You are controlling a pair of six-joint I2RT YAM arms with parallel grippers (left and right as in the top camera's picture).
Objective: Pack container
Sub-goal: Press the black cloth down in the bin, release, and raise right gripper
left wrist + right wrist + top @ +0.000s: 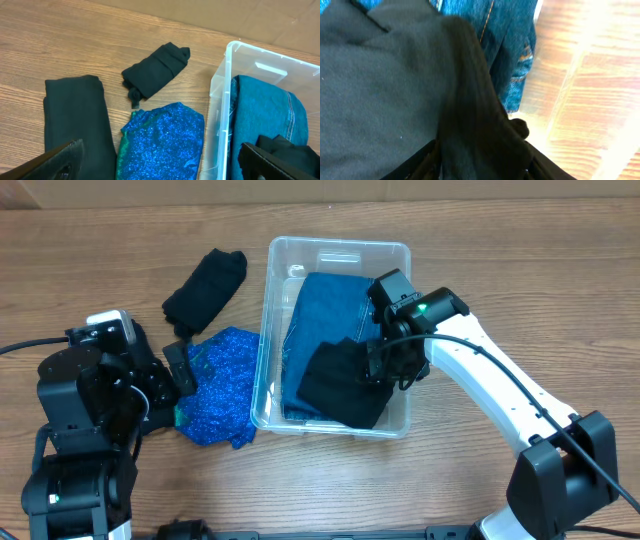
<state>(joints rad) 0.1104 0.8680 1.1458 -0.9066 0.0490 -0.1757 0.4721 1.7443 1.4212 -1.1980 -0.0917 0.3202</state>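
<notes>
The clear container [340, 250] stands mid-table and holds folded blue denim [325, 300] with a black cloth [335, 385] on its near end. My right gripper [385, 365] is over the container, part open at that black cloth [395, 75]; the denim [510, 45] lies beside it. My left gripper [180, 370] is open and empty, hovering over a sparkly blue cloth [162, 140] left of the container [220, 85]. A folded black garment [205, 285] lies further back on the table; it also shows in the left wrist view [155, 67].
Another black cloth [75, 120] lies left of the sparkly blue one, under my left arm. The container's left wall stands well to the right of my left gripper. The table is bare wood [520, 270] to the right of the container and at the far left.
</notes>
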